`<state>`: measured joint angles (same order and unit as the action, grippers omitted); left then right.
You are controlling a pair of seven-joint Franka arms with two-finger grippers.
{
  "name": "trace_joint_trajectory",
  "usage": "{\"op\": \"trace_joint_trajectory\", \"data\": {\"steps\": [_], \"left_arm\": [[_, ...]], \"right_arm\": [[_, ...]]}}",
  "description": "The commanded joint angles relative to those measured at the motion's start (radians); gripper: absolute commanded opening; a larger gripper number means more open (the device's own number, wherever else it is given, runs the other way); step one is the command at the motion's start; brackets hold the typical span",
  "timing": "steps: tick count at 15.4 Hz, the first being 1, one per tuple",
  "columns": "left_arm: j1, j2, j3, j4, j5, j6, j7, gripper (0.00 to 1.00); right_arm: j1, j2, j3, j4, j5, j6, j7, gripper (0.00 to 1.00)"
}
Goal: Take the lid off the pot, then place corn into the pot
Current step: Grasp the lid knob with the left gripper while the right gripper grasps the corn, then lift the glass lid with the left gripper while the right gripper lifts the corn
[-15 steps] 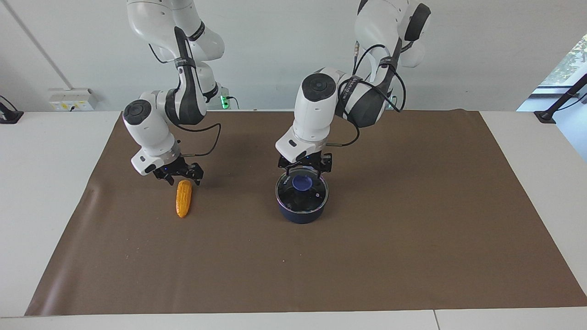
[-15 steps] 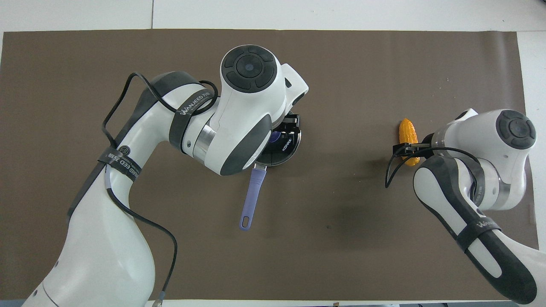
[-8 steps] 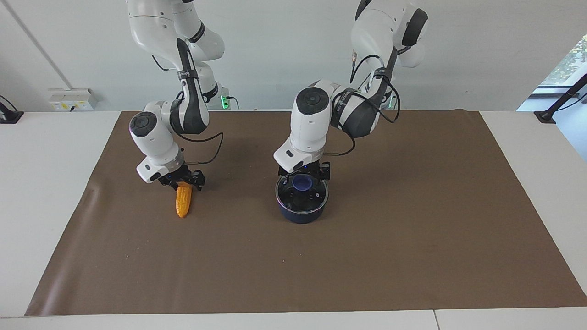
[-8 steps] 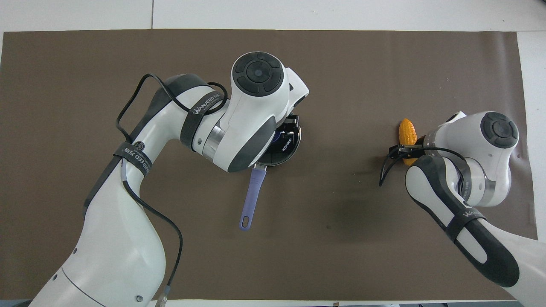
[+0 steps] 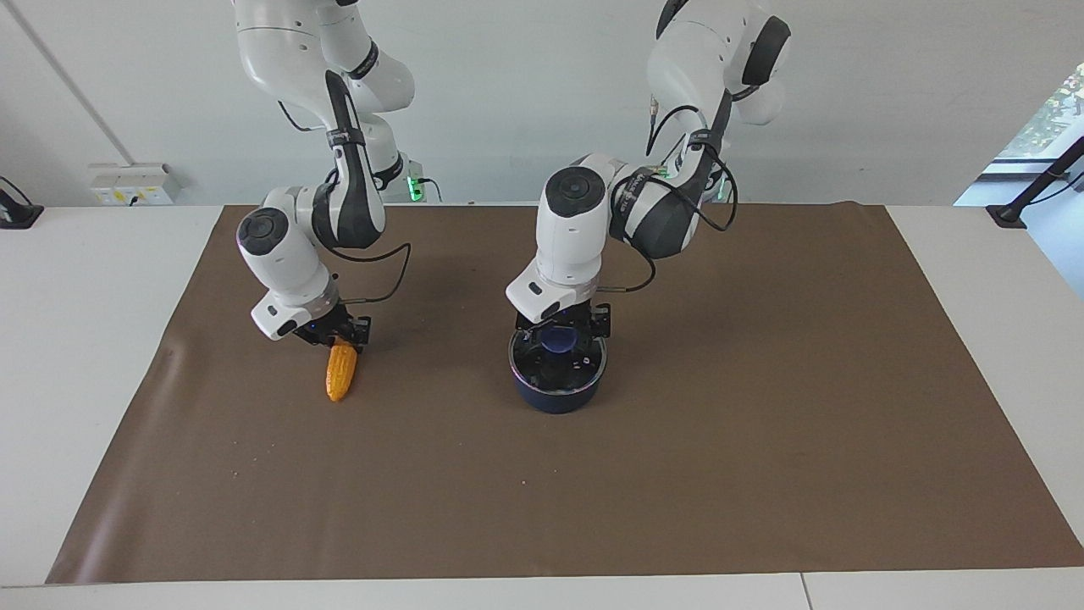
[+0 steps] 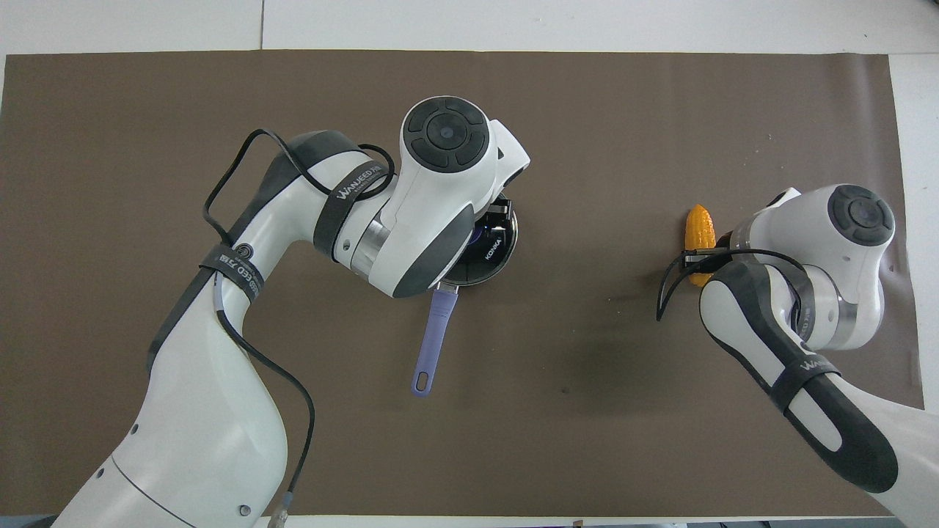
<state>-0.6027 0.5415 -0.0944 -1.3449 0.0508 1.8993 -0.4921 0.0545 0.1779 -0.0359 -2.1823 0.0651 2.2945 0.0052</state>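
Note:
The pot (image 5: 557, 396) stands mid-mat with the lid (image 5: 542, 369) on it, its light purple handle (image 6: 433, 341) pointing toward the robots. My left gripper (image 5: 560, 330) is down over the lid's blue knob (image 5: 559, 341). In the overhead view the left wrist hides most of the lid (image 6: 496, 253). The corn (image 5: 340, 377) lies on the mat toward the right arm's end. My right gripper (image 5: 343, 336) is shut on the end of the corn nearer the robots. The corn (image 6: 699, 224) also shows in the overhead view, partly under the right gripper (image 6: 703, 258).
A brown mat (image 5: 720, 474) covers the table. Bare white tabletop (image 5: 85, 339) lies at both ends. A socket box (image 5: 135, 184) sits on the wall near the right arm's base.
My right gripper has come down and closed around the corn's near end. My left gripper has sunk a little onto the lid's knob. The corn, lid and pot have not moved.

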Motion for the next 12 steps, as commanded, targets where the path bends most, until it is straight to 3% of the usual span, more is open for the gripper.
{"op": "trace_joint_trajectory", "data": {"steps": [1, 6, 8, 12], "left_arm": [[-0.011, -0.002, 0.012, -0.010, 0.026, 0.017, 0.006, 1.00], [-0.014, 0.000, 0.012, -0.013, 0.031, 0.026, 0.009, 0.97], [-0.014, 0.009, 0.010, -0.013, 0.031, 0.027, 0.009, 0.92], [-0.023, 0.014, 0.012, -0.010, 0.031, 0.026, 0.009, 0.68]], "right_arm": [[0.005, 0.002, 0.004, 0.135, -0.011, -0.165, -0.007, 0.00], [0.115, 0.044, 0.007, 0.364, -0.005, -0.412, 0.158, 0.00], [0.146, 0.045, 0.008, 0.406, -0.008, -0.423, 0.209, 0.00], [0.160, 0.074, 0.011, 0.519, 0.002, -0.503, 0.214, 0.00]]}}
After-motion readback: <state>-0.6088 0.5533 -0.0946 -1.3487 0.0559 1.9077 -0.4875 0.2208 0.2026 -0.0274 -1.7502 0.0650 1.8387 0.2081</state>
